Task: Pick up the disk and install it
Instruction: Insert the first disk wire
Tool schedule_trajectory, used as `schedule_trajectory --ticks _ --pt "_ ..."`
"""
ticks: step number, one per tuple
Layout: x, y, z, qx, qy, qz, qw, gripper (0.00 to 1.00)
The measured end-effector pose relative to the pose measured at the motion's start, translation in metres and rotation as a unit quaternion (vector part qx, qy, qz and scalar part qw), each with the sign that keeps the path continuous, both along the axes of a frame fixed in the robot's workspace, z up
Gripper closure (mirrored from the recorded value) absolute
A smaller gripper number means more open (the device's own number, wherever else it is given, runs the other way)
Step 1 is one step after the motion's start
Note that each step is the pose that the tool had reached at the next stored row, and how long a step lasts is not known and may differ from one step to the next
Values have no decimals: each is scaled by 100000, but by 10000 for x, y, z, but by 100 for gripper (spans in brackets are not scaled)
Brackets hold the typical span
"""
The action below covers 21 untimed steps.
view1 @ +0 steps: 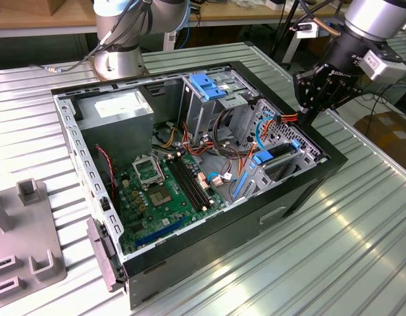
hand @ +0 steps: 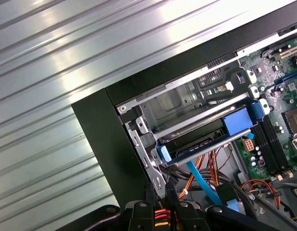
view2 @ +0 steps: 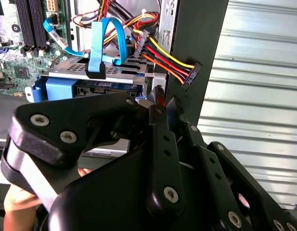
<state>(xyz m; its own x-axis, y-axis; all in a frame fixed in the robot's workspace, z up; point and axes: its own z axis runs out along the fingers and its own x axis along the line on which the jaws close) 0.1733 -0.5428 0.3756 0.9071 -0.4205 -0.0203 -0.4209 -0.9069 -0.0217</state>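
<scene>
**A:** Where's the disk?

**B:** The disk [view1: 264, 157] stands on edge in a sheet-metal bay, at the case [view1: 301, 192] corner on the exterior view's right; it's a grey slab with light-blue plastic rails, seen edge-on in the first wrist view [hand: 237, 122].

**A:** Anything around it?

**B:** A flat blue ribbon [view2: 97, 43] arches over it; a bundle of red, yellow and orange wires [view2: 162, 53] runs beside it; the green board [view1: 163, 191] covers the case floor; the table [view1: 360, 250] is ribbed, shiny metal.

**A:** And the arm?

**B:** 1 arm, leaning in from the exterior view's right; the black gripper [view1: 308, 117] points down at that corner's rim, just beside the bay.

**A:** The jaws?

**B:** The 2 fingers [view2: 157, 110] are drawn together, with only a sliver between the tips; red shows in the sliver; I cannot tell whether a wire is pinched.
</scene>
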Motion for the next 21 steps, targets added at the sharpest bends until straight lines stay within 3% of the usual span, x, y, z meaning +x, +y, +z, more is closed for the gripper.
schedule_trajectory --ticks 11,16,21 --pt "1 0 0 0 -1 279 100000 76" --pt "19 4 -11 -5 -150 1932 99981 76" --pt "86 45 -13 -7 -152 2755 99962 76"
